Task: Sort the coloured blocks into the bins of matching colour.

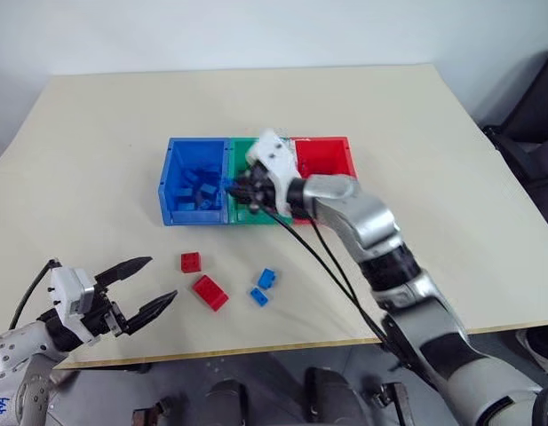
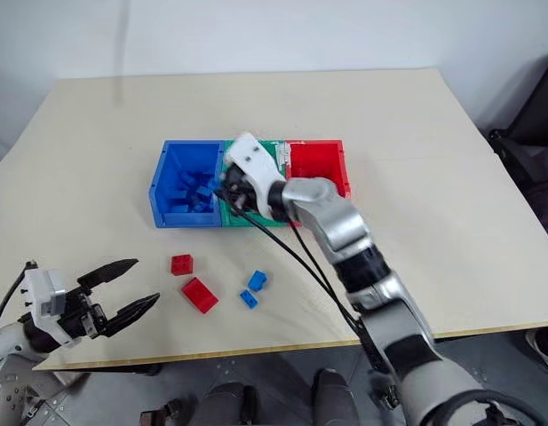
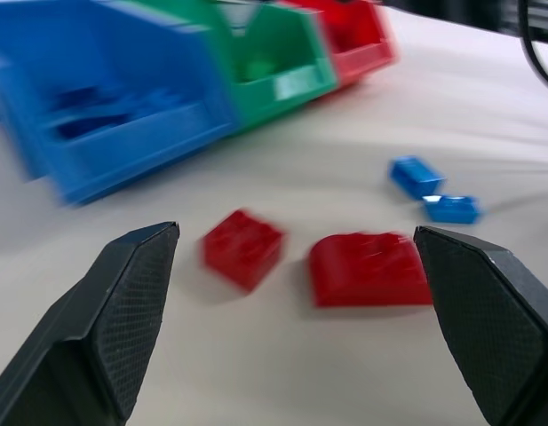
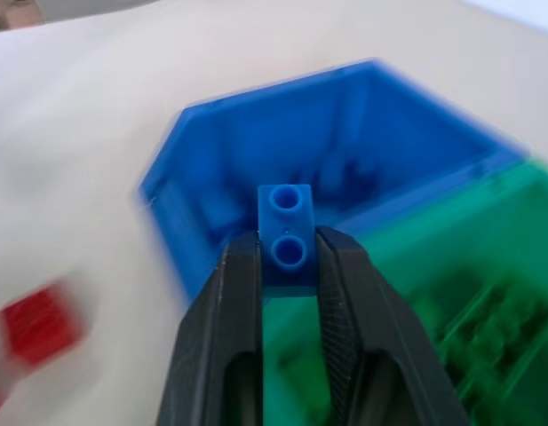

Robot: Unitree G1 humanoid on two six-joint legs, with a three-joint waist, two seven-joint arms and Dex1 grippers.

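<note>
One small blue studded plastic brick (image 4: 285, 238) pinched in right gripper (image 4: 287, 266) over blue plastic bin (image 1: 178, 206); left gripper (image 1: 142, 287) wide, empty, above desk (image 1: 105, 142).

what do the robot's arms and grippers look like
Both arms are silver-grey metal with black joint sections. Each ends in a white block at the wrist and two black, tapered fingers with a fine mesh-textured inner face: left gripper, right gripper. Black cables run along both arms.

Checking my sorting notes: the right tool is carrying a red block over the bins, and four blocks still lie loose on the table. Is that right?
Not quite: the block pinched in the right tool is blue, not red, as the right wrist view shows. The rest holds: it is over the bins, and four blocks, two red and two blue, lie loose on the table.
</note>
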